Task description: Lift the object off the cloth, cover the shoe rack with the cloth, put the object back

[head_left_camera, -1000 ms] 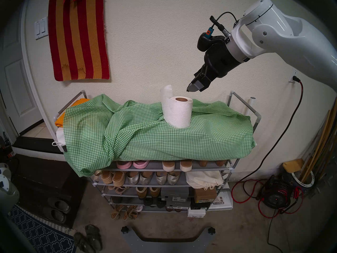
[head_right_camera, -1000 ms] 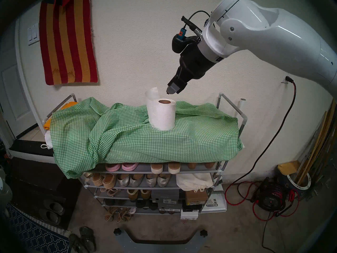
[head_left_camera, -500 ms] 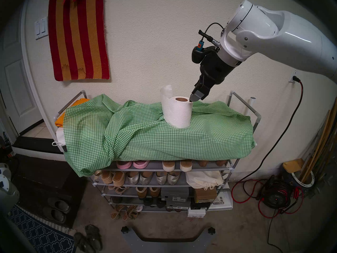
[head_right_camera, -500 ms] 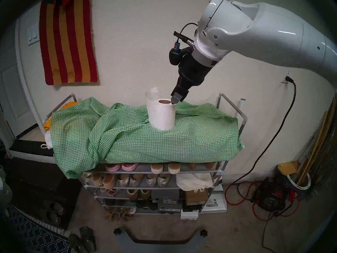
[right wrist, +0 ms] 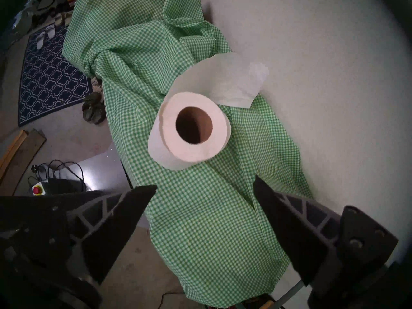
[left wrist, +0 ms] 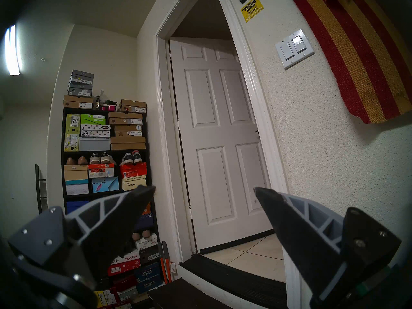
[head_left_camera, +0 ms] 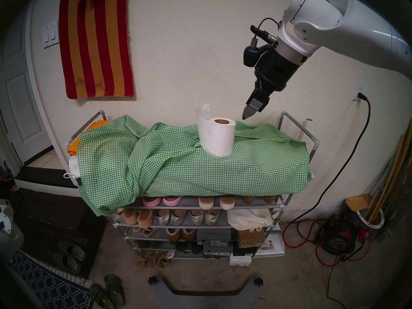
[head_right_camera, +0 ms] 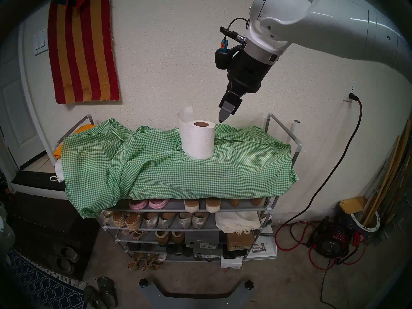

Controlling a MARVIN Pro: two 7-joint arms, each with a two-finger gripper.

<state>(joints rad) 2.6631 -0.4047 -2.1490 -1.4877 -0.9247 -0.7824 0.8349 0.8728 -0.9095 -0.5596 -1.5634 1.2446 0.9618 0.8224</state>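
Right hand (head_left_camera: 244, 118) spread, empty, upper right of centre beside the paper roll (head_left_camera: 217, 138) w/ loose sheet — off-centre grab could tip it, drag the cloth (head_left_camera: 200, 165); left hand (left wrist: 204, 191) spread too.

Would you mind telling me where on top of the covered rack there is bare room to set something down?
The flattest free patch of green checked cloth lies between the paper roll and the rack's right rail. Left of the roll the cloth bunches into folds; at the far left an orange cloth crowds the end.

White paper roll (head_left_camera: 217, 136) upright on bunched gingham cloth (head_left_camera: 178, 165), atop shoe rack (head_left_camera: 276, 206)
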